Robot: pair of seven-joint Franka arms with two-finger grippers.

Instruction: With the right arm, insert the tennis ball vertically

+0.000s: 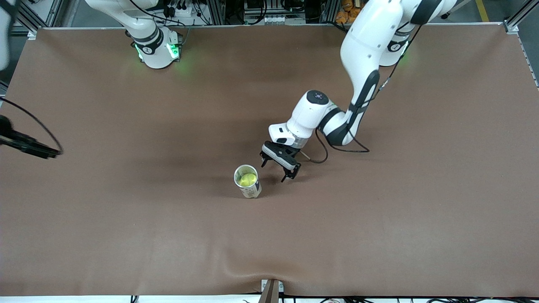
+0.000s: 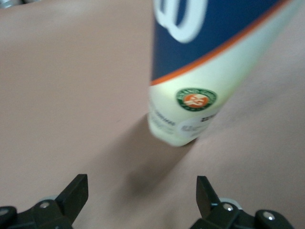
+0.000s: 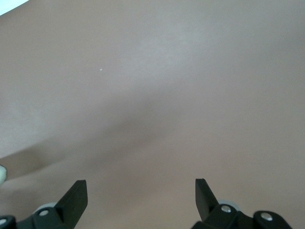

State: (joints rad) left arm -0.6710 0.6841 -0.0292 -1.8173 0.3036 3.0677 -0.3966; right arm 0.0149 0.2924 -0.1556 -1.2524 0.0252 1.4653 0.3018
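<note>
One ball [image 1: 247,179] already sits inside the upright can [image 1: 248,185] near the table's [image 1: 126,210] middle, so the insertion looks done. Left gripper [image 1: 279,167] hangs low just beside the can, fingers apart and holding nothing. Right gripper [image 3: 140,198] is over bare table toward its own end, fingers apart too, probably only retreat left.

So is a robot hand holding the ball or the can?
No. The left gripper is open beside the can; the ball sits inside. The right gripper is open over bare table.
</note>
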